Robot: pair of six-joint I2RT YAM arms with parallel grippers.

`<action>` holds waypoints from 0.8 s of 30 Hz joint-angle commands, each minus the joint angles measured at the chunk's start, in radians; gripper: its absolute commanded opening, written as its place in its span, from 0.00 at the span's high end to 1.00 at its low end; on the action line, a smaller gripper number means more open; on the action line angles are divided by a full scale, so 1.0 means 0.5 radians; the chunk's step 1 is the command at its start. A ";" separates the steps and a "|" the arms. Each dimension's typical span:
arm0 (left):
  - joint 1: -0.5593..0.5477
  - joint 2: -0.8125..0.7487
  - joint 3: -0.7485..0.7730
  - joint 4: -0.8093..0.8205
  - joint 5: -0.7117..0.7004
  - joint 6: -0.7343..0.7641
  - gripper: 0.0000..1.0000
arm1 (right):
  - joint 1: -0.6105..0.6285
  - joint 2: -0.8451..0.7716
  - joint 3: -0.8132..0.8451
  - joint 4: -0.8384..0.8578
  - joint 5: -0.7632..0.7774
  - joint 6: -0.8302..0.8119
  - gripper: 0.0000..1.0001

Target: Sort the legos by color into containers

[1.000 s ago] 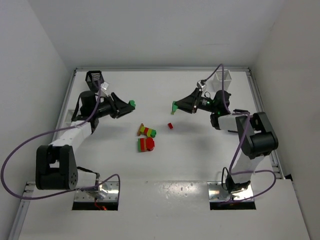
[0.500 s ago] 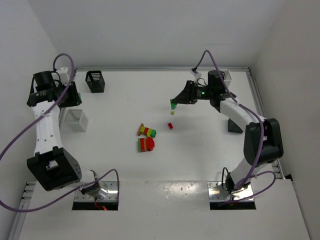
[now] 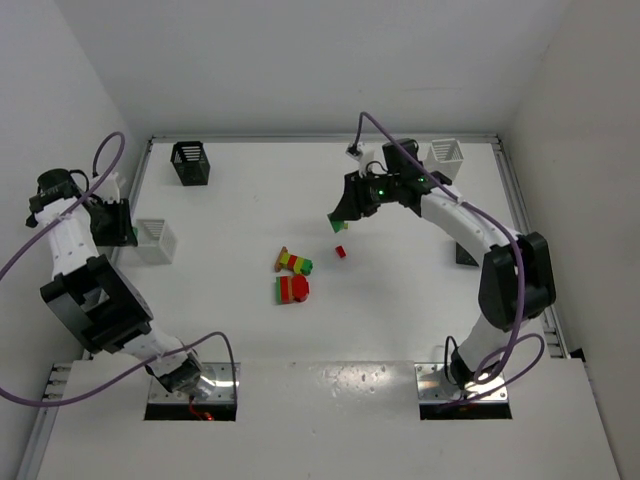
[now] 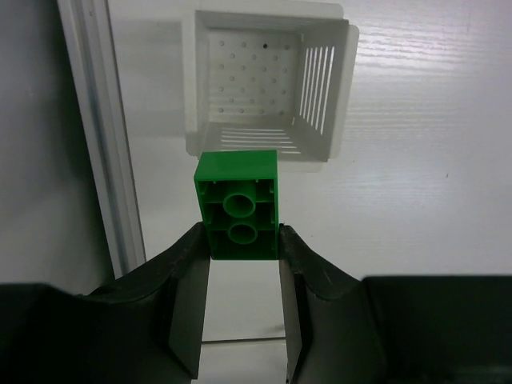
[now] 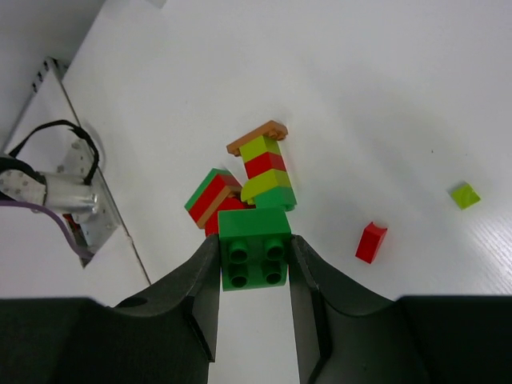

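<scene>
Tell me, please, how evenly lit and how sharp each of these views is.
Top external view: even, soft light, faint shadows beside the lego stacks, nothing blurred. Left wrist view: the white basket nearly washes into the bright table; the left end effector is dark. Right wrist view: sharp throughout, the right end effector underexposed.

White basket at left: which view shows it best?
Left wrist: the basket looms large, open top and bare floor visible, beyond the held green brick. Top external shows it tiny; right wrist misses it.
</scene>
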 commanded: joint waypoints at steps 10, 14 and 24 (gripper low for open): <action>-0.119 0.094 0.224 -0.153 0.112 0.158 0.93 | 0.068 -0.019 0.020 0.000 0.126 -0.158 1.00; -0.171 0.137 0.267 -0.172 0.054 0.158 0.93 | 0.068 -0.001 0.020 0.000 0.126 -0.158 1.00; -0.211 0.253 0.267 -0.153 -0.026 0.038 0.91 | 0.086 -0.001 0.020 0.000 0.089 -0.158 1.00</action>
